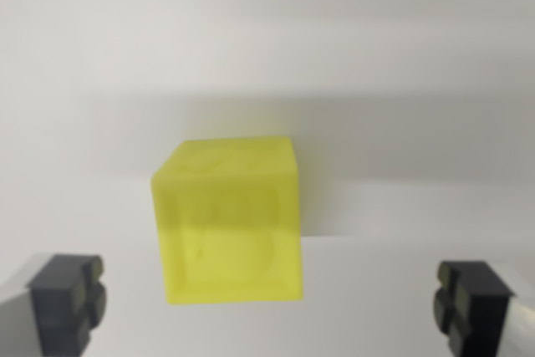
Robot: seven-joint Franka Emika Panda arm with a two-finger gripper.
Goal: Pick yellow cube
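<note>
Wrist view: the yellow cube (227, 221) is sitting on a pale surface (401, 81), ahead of the two dark fingertips (67, 298) and a bit left of centre, not yet between them. It is appearing opaque, matte and slightly rotated, with faint embossed circles. The gripper (269, 303) is standing wide, holding nothing, well apart from the cube.

1 yellow cube (230, 221)
</note>
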